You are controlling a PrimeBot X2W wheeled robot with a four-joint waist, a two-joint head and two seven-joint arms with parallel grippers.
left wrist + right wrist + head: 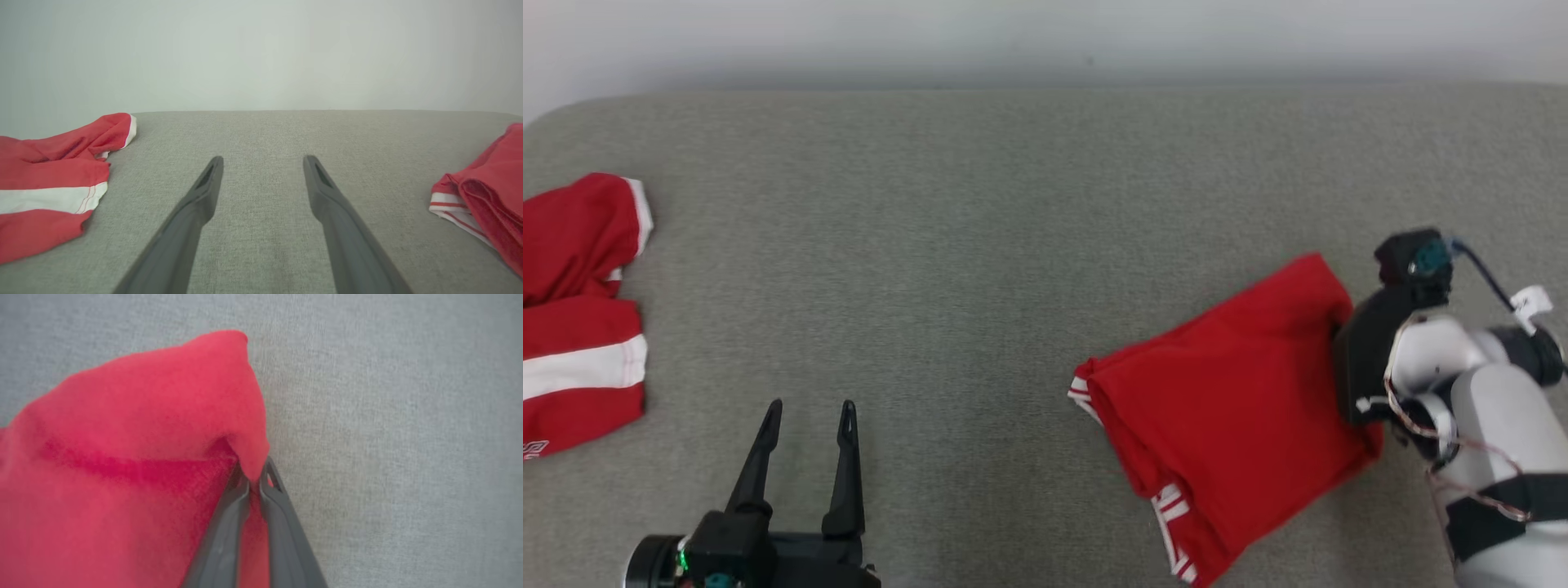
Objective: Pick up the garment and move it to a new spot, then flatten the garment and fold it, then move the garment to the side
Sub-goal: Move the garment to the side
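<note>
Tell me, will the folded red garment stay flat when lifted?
Probably not: the red garment is soft cloth, bunching where the right gripper pinches it, so it would likely droop and unfold. Its thin layers suggest it's light.

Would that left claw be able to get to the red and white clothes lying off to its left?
Probably yes. The left claw stands open and empty, and only bare grey surface lies between it and the red-and-white garment. Its stretch I cannot judge.
</note>
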